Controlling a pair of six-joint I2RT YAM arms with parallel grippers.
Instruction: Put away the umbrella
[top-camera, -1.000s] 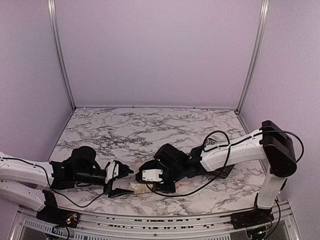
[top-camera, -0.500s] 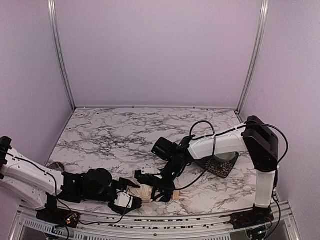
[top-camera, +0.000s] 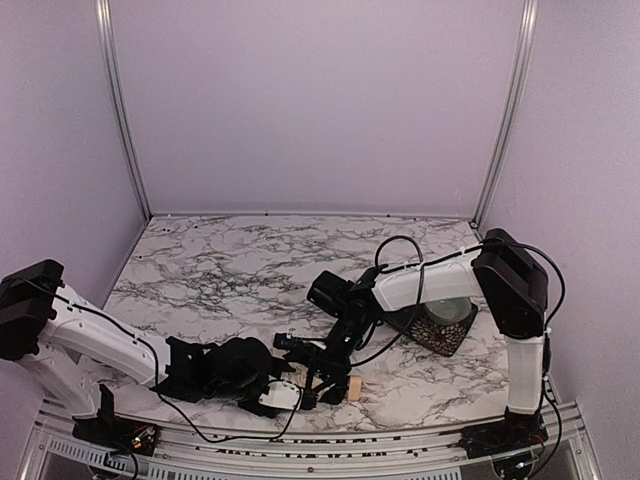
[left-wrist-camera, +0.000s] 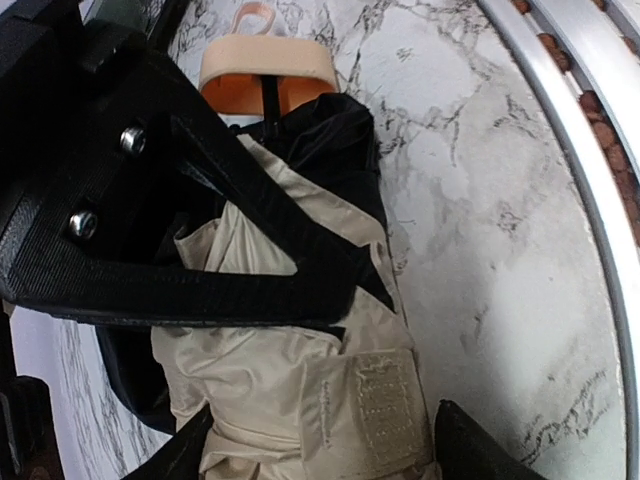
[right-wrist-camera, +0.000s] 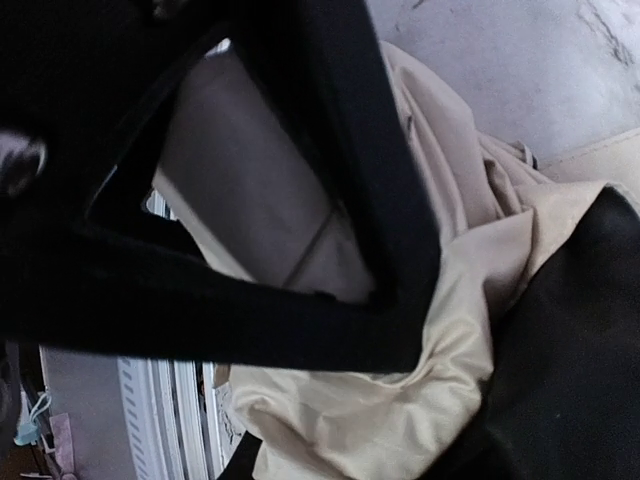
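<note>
Down by the near edge of the marble table (top-camera: 220, 270), the umbrella (left-wrist-camera: 300, 380) lies flat as a loose bundle. The left gripper (left-wrist-camera: 320, 455) straddles its free end with jaws spread to either side and not squeezing it. The right gripper (top-camera: 318, 375) presses down across its middle, though I cannot tell whether those fingers are pinching anything. Its cream-beige fabric is crumpled, black lining (left-wrist-camera: 330, 140) spills out along one side, a fastening tab (left-wrist-camera: 385, 405) faces up, and the pale tan handle (left-wrist-camera: 265, 75) pokes out at the far end.

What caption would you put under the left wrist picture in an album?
Left arm's fingers straddle the folded cream umbrella, tan handle ahead, on marble table.
</note>
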